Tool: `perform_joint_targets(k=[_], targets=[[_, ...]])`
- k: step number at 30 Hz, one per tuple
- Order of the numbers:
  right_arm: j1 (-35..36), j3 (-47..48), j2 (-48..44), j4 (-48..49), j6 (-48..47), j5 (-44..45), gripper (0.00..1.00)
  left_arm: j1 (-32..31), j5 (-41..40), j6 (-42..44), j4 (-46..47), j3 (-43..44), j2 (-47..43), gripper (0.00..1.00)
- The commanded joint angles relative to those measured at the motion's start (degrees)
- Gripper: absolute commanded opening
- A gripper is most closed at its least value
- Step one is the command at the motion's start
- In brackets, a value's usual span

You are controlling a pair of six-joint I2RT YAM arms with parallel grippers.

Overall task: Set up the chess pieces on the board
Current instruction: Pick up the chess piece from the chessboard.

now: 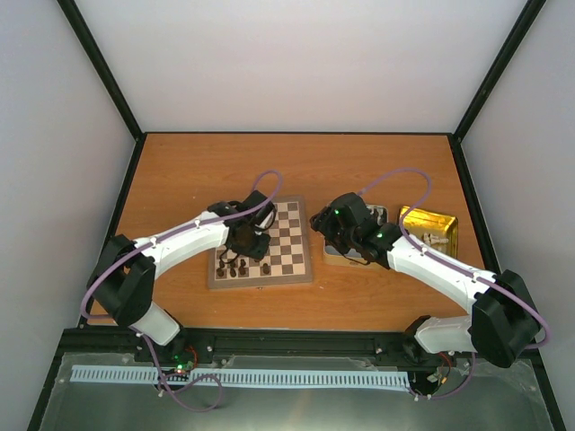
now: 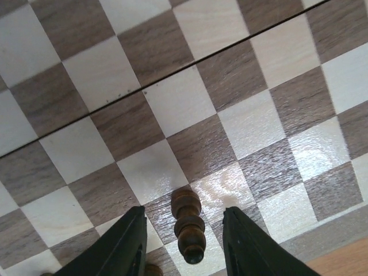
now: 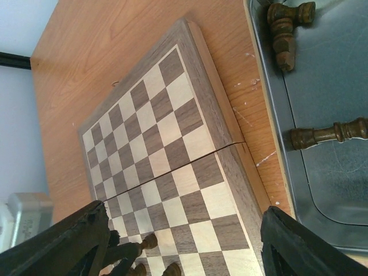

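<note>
White walls closed in the orange-brown tabletop (image 1: 180,171) on three sides, and the board (image 1: 286,235) lay flat near its middle, with the silver tin (image 1: 382,215) just beside its right edge and the gold tin (image 1: 431,229) further to the right. A few dark chess pieces (image 1: 233,267) stood on the near left squares of the board. The left claw (image 2: 183,214) hung low over that corner with its fingers (image 2: 123,244) spread, and one dark piece (image 2: 190,230) stood upright between them, with a visible gap on each side, so it was not pinched. The right claw (image 3: 185,241) was also spread wide and carried nothing; it was at the border between board and silver tin, where several more dark pieces (image 3: 328,133) lay on their sides on the metal floor. These chessmen looked like turned wood, so I judged them very light, stiff and not fragile, but smooth and rounded, which means they could slip out, tip over, or roll away on the tin. The best hold seemed to be across the narrow waist under the head, with the fingers closing gently and squarely. For a lying piece the claw would need to come from above and close across the stem, not along it
</note>
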Motion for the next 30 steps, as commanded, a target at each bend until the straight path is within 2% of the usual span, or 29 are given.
perform_joint_targets(k=[1,7,13,21,30], targets=[[-0.22,-0.7,-0.92,-0.39,-0.04,1.4,0.72,0.24,1.97,-2.3,4.11,-2.01,-0.8,0.34],[-0.22,-0.55,-0.37,-0.43,0.09,1.0,0.72,0.24,3.0,-1.64,4.6,-2.67,-0.14,0.15],[-0.22,-0.68,-0.29,-0.44,0.24,1.09,0.72,0.25,1.54,-0.72,3.21,-2.57,-1.17,0.05],[-0.22,-0.84,-0.48,-0.46,0.37,1.42,0.72,-0.55,7.18,4.66,5.62,0.29,-5.08,0.04],[-0.22,-2.61,-3.33,-2.36,2.41,4.79,0.72,-8.22,6.24,5.83,4.07,4.64,-0.52,0.04]])
